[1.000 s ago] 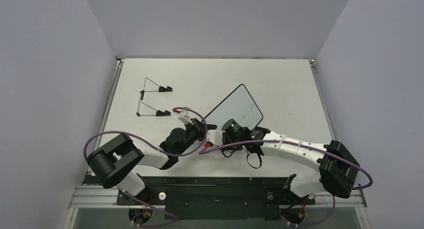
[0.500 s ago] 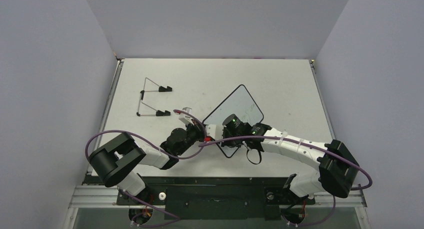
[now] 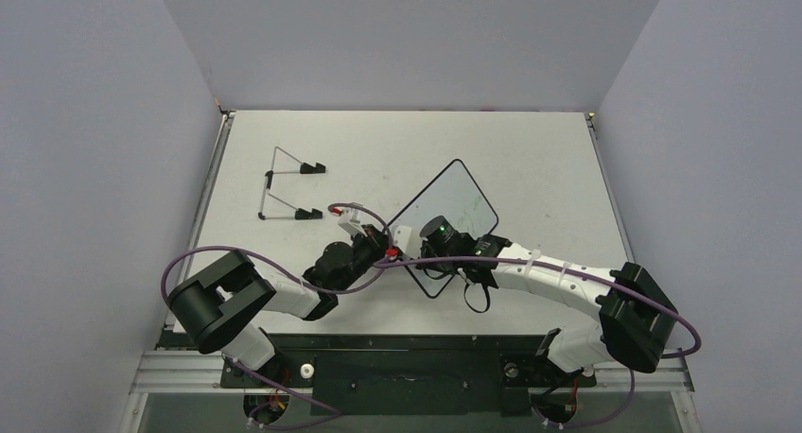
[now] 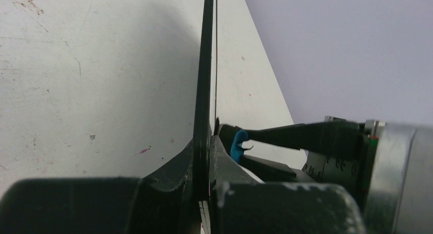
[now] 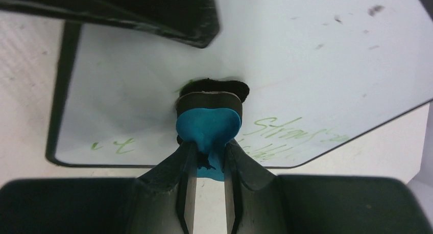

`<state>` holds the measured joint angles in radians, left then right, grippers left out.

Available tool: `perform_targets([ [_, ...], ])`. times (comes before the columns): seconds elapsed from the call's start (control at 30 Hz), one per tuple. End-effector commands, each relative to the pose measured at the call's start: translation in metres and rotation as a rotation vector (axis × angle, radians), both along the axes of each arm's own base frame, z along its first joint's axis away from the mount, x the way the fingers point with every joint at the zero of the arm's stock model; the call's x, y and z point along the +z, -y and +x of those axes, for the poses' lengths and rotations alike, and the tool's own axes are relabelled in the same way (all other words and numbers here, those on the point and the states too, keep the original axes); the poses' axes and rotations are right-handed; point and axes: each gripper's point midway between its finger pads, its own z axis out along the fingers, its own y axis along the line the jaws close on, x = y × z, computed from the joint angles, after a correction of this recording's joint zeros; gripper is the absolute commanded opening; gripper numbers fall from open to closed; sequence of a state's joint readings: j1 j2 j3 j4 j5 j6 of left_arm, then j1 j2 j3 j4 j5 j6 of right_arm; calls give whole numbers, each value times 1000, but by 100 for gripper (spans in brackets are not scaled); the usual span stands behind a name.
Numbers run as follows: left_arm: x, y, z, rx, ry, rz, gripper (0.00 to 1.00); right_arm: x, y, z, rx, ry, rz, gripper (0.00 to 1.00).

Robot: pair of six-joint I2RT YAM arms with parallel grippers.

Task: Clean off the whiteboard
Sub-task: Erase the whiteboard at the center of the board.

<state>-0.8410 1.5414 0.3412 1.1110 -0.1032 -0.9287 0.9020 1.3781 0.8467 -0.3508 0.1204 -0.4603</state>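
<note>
The whiteboard (image 3: 461,193), white with a black rim, is held roughly flat over the table's middle. My left gripper (image 3: 395,243) is shut on its near left rim; in the left wrist view the board (image 4: 207,65) runs edge-on between the fingers of the left gripper (image 4: 208,160). My right gripper (image 5: 208,155) is shut on the blue-and-black eraser (image 5: 208,122), whose black pad presses on the board's face (image 5: 316,65). Faint green handwriting (image 5: 293,136) lies right of the eraser, and a few strokes (image 5: 115,146) lie to its left. From above, the right wrist hides the eraser.
A thin wire stand (image 3: 284,184) with black feet lies at the back left of the white table (image 3: 539,149). Grey walls close in the left, back and right sides. Purple cables loop over both arms near the board.
The board's near corner has come into view below the right wrist. The right gripper with the eraser has shifted slightly across the board. Both grips are unchanged.
</note>
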Motion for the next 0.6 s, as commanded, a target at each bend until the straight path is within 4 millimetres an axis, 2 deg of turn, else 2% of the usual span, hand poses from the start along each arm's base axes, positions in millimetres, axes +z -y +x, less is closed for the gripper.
perform_targets([
  [0.0, 29, 22, -9, -97, 55, -76, 0, 22, -20, 14, -30, 65, 132, 0],
  [0.13, 30, 23, -8, -97, 57, -78, 0, 4, -38, -32, 202, -99, 90, 0],
  [0.23, 31, 22, -8, -96, 58, -77, 0, 7, -44, -39, 229, -122, 120, 0],
  [0.3, 31, 22, -8, -95, 59, -78, 0, 13, -44, -30, 178, -93, 152, 0],
  [0.47, 29, 23, -9, -100, 56, -78, 0, 33, -19, 20, -92, 73, 223, 0],
  [0.57, 29, 24, -10, -103, 55, -82, 0, 35, -8, 31, -153, 104, 225, 0],
])
